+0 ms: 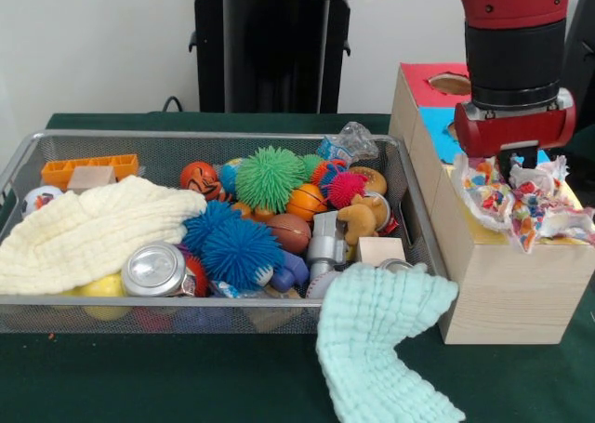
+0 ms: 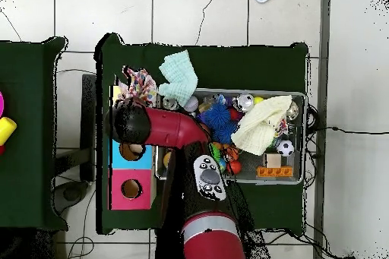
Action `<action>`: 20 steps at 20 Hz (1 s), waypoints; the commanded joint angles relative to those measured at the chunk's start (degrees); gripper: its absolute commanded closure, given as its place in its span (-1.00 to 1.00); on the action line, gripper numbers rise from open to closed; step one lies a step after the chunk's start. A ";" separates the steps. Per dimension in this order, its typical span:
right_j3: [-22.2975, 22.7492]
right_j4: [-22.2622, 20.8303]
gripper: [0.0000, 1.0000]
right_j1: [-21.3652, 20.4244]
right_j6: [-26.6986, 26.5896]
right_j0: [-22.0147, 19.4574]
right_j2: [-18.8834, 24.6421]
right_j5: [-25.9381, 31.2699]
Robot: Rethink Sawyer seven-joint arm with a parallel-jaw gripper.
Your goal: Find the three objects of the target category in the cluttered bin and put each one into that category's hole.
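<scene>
The red arm [image 1: 516,33] reaches straight down, gripper [image 1: 514,163] pointing downward.

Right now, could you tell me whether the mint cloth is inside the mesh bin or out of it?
Mostly out: the mint cloth drapes over the mesh bin's near corner onto the green table.

Two wrappers [image 1: 521,200], two cloths [image 1: 93,232], at least five spiky balls [image 1: 270,177], at least two cans.

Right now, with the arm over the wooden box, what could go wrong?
1. The colourful wrapper is held by the gripper over the wooden box; it may slide off instead of dropping into a hole.
2. The mint cloth hangs over the tray's rim and may hide another wrapper.
</scene>
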 commanded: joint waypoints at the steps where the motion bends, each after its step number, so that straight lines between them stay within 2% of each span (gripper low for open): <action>1: 4.74 2.38 1.00 7.88 12.17 -1.03 5.58 -3.26; 4: 4.00 1.34 1.00 9.49 13.09 0.53 3.64 -8.18; 12: 0.72 -2.21 1.00 16.76 10.57 2.28 1.04 -17.51; 20: -1.98 -0.27 1.00 20.32 10.37 5.01 -2.68 -20.34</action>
